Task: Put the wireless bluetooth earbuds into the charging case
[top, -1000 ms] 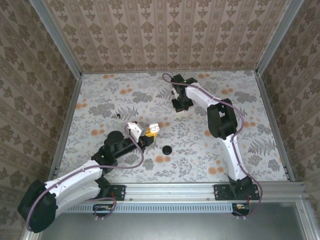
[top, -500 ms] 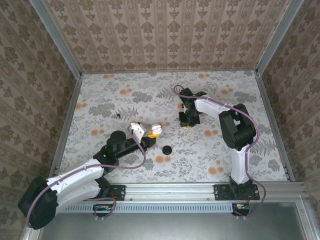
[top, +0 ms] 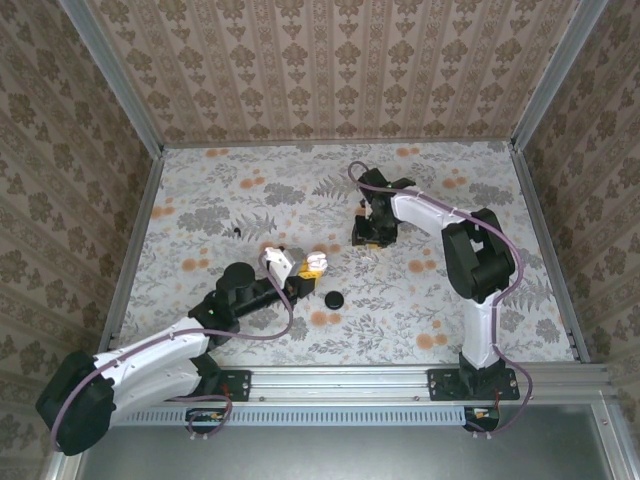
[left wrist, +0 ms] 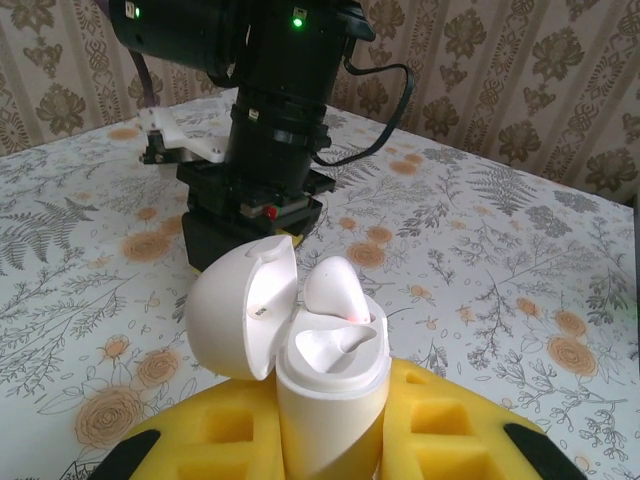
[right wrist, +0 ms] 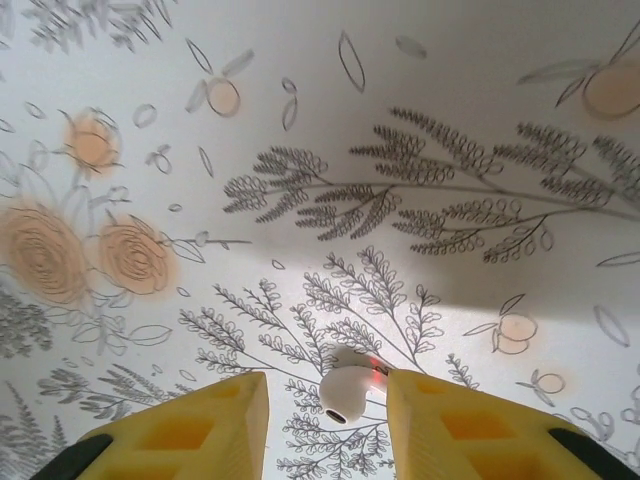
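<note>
Second-earbud pickup: left tool (left wrist: pixel 330 445) clamped on lid-open small white plastic charging case (left wrist: pixel 330 400), one glossy white earbud (left wrist: pixel 335 290) seated; right tool (right wrist: pixel 327 400), jaws apart, straddles other tiny white earbud (right wrist: pixel 345 392) on floral surface (right wrist: pixel 450 150), so next it probably must close gently.

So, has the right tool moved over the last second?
Yes. In the top view the right tool has come toward the table's near edge, ending closer to the black disc, which stayed put.
</note>
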`<state>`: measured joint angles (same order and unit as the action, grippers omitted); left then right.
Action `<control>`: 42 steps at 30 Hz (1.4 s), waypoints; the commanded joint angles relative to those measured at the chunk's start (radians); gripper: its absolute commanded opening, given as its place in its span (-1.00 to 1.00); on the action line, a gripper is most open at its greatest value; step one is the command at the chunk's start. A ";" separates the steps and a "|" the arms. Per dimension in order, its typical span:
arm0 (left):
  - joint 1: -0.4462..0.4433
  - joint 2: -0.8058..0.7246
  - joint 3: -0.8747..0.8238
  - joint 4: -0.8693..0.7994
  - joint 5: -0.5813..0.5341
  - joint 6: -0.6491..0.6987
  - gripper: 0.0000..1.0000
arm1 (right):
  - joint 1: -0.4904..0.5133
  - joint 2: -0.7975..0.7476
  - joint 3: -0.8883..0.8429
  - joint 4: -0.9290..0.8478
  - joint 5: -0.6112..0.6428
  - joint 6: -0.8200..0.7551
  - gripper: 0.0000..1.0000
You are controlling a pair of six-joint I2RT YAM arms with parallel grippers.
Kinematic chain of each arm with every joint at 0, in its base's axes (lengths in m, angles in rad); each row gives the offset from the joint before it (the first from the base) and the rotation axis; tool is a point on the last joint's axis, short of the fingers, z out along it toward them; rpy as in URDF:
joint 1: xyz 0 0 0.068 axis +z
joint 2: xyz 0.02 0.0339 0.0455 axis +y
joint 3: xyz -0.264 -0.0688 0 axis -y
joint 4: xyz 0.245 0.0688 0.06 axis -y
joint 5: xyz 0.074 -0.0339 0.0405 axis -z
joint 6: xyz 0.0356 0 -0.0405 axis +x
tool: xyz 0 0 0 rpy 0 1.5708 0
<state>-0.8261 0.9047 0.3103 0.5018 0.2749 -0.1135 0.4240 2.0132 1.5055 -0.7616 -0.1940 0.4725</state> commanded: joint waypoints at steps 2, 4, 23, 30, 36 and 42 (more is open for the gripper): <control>-0.011 0.013 0.045 0.025 -0.013 -0.008 -1.00 | -0.018 0.001 0.026 -0.004 -0.036 -0.083 -0.27; -0.012 0.016 0.049 0.023 -0.011 -0.007 -1.00 | -0.022 0.028 0.027 -0.007 -0.042 -0.098 -0.39; -0.021 0.009 0.046 0.025 -0.013 -0.002 -1.00 | -0.018 -0.034 -0.227 0.059 -0.057 -0.044 -0.83; -0.028 -0.010 0.038 0.021 -0.028 -0.002 -1.00 | 0.012 -0.090 -0.270 0.095 -0.097 -0.008 -0.81; -0.033 -0.021 0.036 0.012 -0.035 0.000 -1.00 | 0.015 -0.147 -0.245 0.078 -0.078 0.002 -0.81; -0.036 -0.035 0.029 0.009 -0.045 0.000 -1.00 | 0.015 -0.183 -0.215 0.057 -0.053 0.004 -0.61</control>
<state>-0.8516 0.8890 0.3347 0.5011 0.2420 -0.1131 0.4404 1.8648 1.2610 -0.6617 -0.2592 0.4595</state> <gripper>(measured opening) 0.194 0.172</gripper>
